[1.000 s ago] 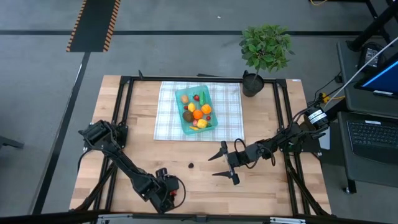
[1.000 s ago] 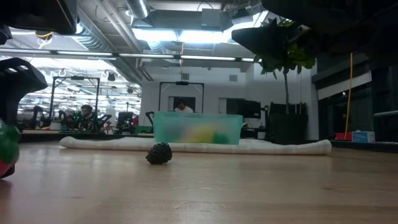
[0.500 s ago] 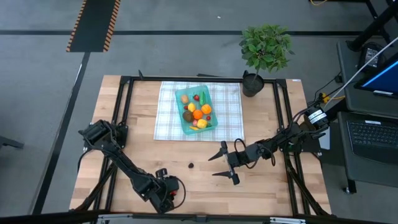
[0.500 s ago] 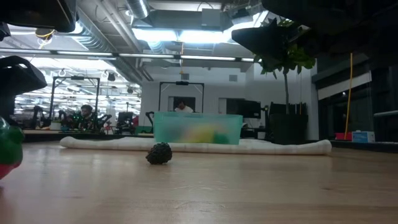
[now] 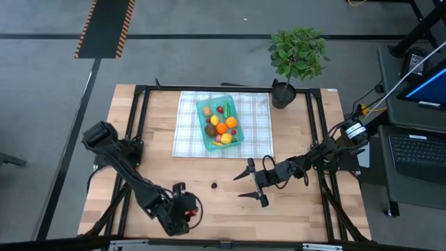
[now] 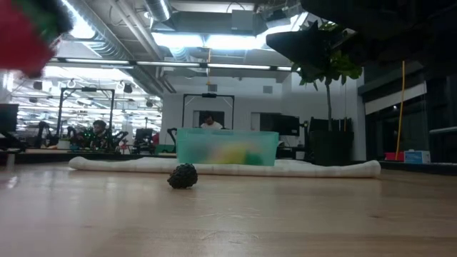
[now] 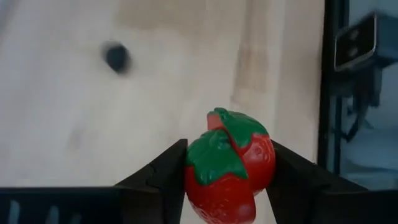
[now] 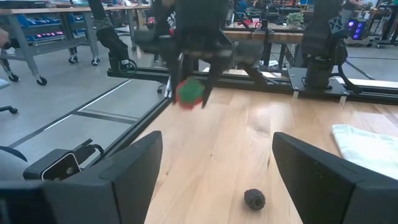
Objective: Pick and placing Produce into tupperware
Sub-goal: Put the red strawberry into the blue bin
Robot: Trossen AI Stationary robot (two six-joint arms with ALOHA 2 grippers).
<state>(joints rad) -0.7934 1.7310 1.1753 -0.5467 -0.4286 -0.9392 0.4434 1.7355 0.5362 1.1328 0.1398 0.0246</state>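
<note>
- Left wrist view showed my left fingers (image 7: 227, 180) closed narrow on a red toy strawberry (image 7: 228, 165), its green leaf cap turned toward the camera, one dark finger on each flank.
- In the high view that same left gripper (image 5: 182, 211) sat at the lower left of the frame, near the front edge of the worktop (image 5: 313, 209), with the berry lifted off the wood.
- The tupperware (image 5: 220, 123) lay toward the upper middle of the frame on the checked cloth (image 5: 258, 129), already holding several pieces of produce. From my loaded fingers it lay up and to the right, well apart, so I judged the coming carry had to run diagonally across the bare wood to reach it.
- A small dark berry (image 5: 214, 185) rested on the worktop between my two grippers, below the cloth's lower edge. My right gripper (image 5: 249, 184) was just to its right, fingers spread wide and empty, and was about as near to it as my left.
- I saw no long axis to mind on the strawberry; it was nearly round.
</note>
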